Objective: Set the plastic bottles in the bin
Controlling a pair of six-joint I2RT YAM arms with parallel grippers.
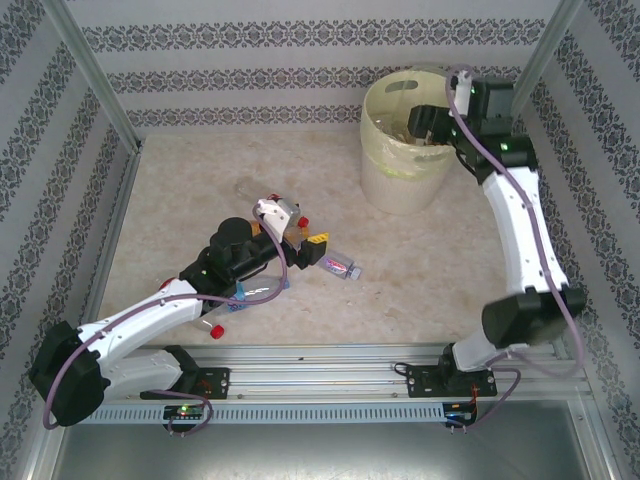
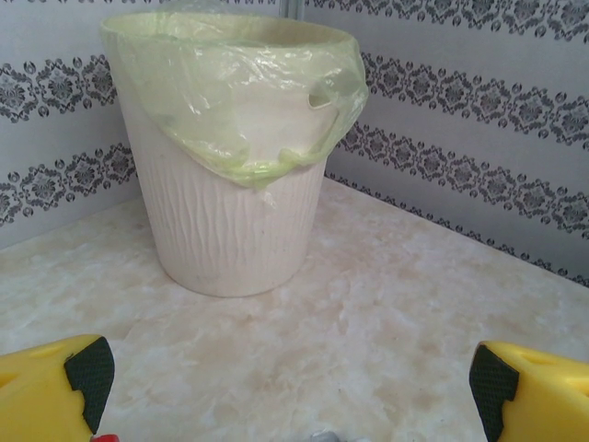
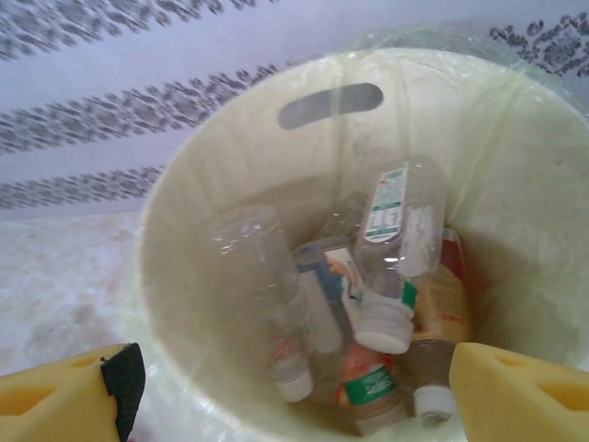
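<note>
A: Left arm [image 1: 150, 320] pose?
B: Raised and stretched out. It runs from the near-left corner diagonally toward the middle of the tabletop [image 1: 420, 270]. The left pincer [image 2: 290, 391] has its jaws wide apart with nothing between them, and it faces the bin [image 2: 230, 230], which is well apart from it.
A: Right arm [image 1: 520, 230]?
B: Elbow folded close to its base, forearm running up the right side, wrist bent in over the bin at the far right. The right pincer [image 3: 293, 378] hangs above the rim pointing down inside. Its yellow fingers [image 3: 515, 387] are apart and hold nothing.
A: Where's the task stuff?
B: Plastic bottles [image 3: 396, 239] are heaped at the bottom of the bin, mostly caps down. One labelled bottle [image 1: 340, 267] lies on its side on the tabletop, below the left pincer's tip.
A: Anything hidden?
B: The left arm covers part of the tabletop. A clear bottle [image 1: 262, 290] and a red cap [image 1: 215, 328] poke out beside it. The bottles in the bin overlap and blur, so I cannot tell the count. The liner [image 2: 239, 110] drapes over the rim. At the bottom edge of the left wrist view there's a red sliver, cut off, and I can't identify it.
</note>
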